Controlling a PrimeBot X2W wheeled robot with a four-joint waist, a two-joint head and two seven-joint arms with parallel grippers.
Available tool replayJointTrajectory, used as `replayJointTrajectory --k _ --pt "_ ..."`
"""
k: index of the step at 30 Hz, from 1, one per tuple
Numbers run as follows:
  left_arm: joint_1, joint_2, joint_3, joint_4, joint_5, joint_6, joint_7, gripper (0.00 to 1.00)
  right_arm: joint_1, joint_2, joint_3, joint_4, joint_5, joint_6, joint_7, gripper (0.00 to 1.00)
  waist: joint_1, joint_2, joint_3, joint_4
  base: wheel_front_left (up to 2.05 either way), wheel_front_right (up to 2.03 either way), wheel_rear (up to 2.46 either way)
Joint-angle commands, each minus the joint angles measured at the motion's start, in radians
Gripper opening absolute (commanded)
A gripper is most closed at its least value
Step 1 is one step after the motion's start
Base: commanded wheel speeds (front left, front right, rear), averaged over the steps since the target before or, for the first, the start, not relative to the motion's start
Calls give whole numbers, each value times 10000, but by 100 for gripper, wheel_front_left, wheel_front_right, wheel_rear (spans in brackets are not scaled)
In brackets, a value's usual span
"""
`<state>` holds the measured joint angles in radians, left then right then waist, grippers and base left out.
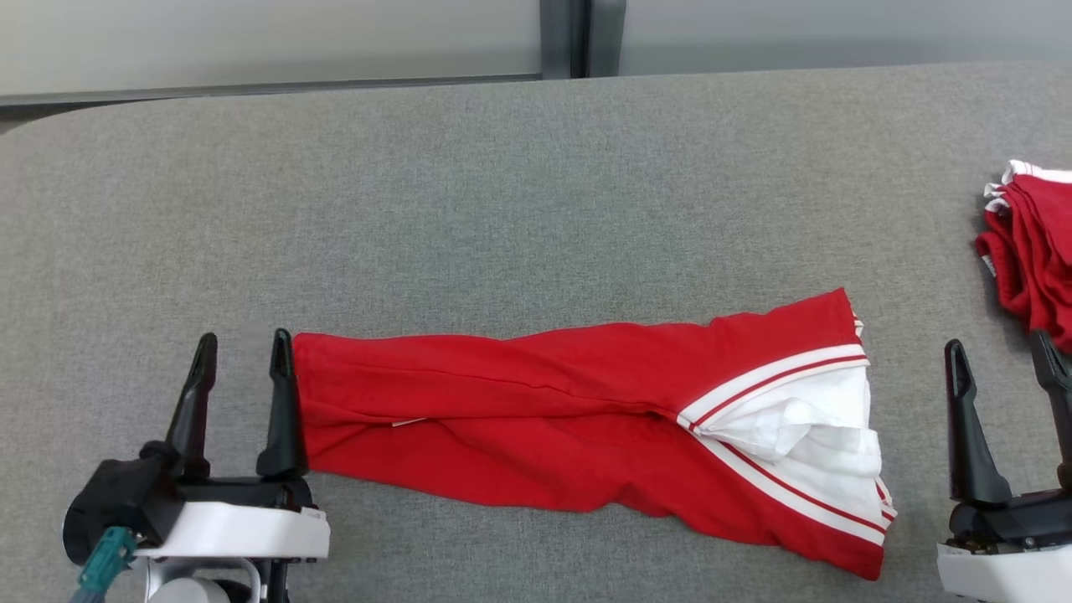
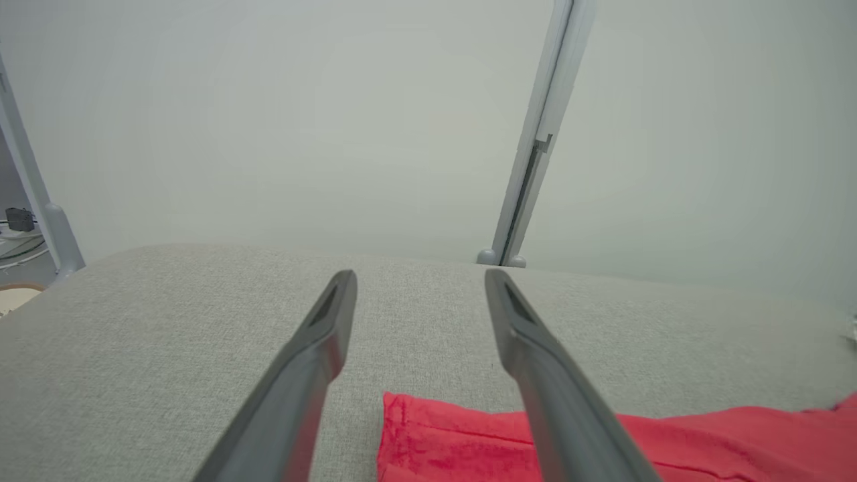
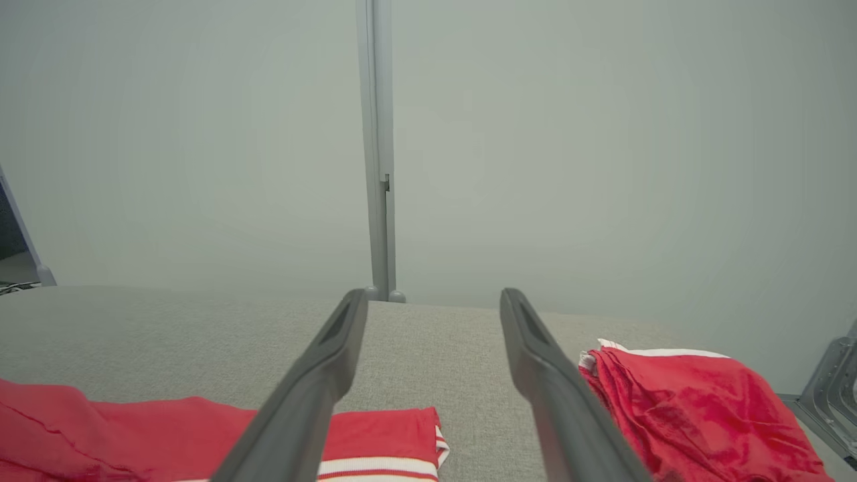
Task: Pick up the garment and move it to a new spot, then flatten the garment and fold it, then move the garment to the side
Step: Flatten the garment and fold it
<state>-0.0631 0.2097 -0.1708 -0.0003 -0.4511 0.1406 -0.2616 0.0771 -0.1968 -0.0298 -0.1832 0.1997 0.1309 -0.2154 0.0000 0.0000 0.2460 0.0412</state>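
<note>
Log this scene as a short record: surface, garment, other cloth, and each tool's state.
surface: grey fabric-covered table
garment: red cloth garment with white striped trim, folded into a long band, lying across the table, somewhat wrinkled
other cloth: pile of red garments with white edging, at the head view's right edge
left tool: open, at the band's left end, holding nothing
right tool: open, between the band's right end and the pile, holding nothing
</note>
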Motion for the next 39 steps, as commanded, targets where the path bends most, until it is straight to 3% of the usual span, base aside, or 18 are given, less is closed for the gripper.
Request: replayJointTrajectory --k 1,7,27,33,39 --pt "243 -40 59 -142 288 -84 -35 100 120 36 -43 -116 -120 -4 101 100 0 0 -229 -24 0 0 0" --pt "772 -296 57 -229 1099 -195 -38 100 616 196 183 -101 -344 -4 472 100 0 0 -770 -117 0 0 0" --pt "840 -697 399 257 1590 -587 -39 100 601 88 146 532 115 -5 382 100 0 0 -945 17 0 0 0" --pt "452 -811 346 163 1787 -715 -40 100 313 -92 -160 1767 342 -5 547 100 0 0 -411 279 0 0 0" --pt "2 -1026 265 193 1956 -934 -40 100 -213 -90 365 3798 817 -5 534 100 0 0 112 670 0 0 0"
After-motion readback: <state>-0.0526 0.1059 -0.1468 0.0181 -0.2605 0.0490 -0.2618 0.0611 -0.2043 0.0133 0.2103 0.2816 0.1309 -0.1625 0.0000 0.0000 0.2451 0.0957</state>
